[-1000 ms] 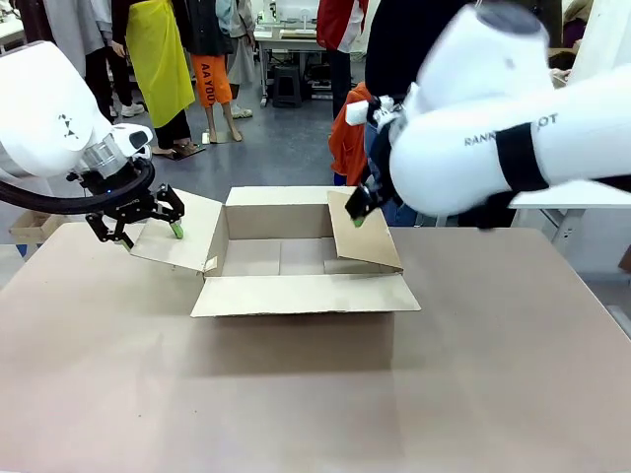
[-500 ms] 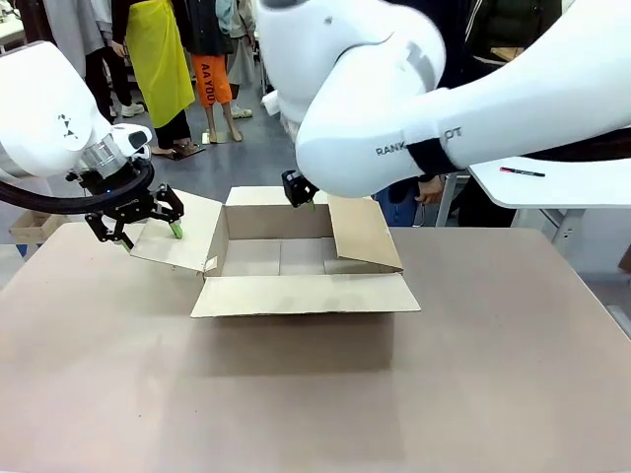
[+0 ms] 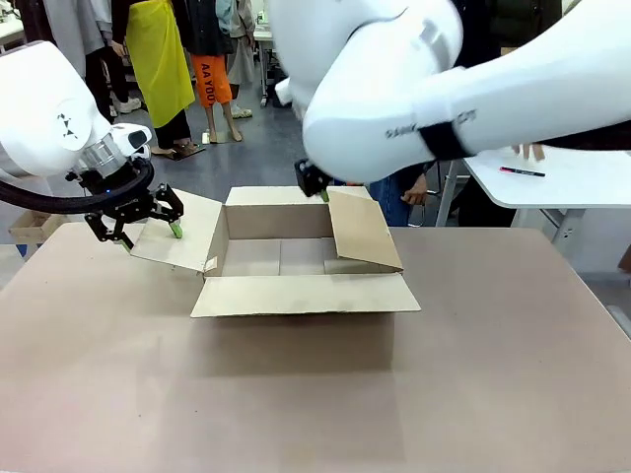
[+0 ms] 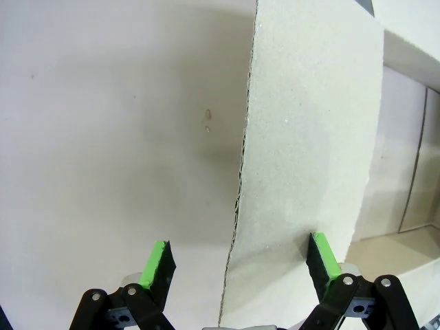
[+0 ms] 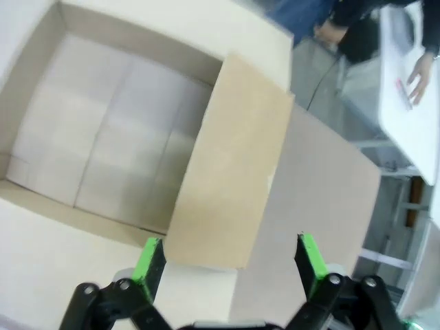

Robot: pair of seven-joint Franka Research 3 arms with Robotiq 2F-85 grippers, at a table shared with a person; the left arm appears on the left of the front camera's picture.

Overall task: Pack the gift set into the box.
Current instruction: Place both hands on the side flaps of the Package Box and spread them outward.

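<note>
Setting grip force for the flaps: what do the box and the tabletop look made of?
The box looks like matte brown corrugated cardboard: its left flap shows a ragged, ribbed edge up close. The table has a matte beige-brown top, faintly stained; laminate or a paper cover, I cannot tell.

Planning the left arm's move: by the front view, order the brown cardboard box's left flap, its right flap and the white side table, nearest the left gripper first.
1. Left flap, its edge between the left gripper fingers.
2. Right flap, across the box opening.
3. White side table, far right, behind.
</note>
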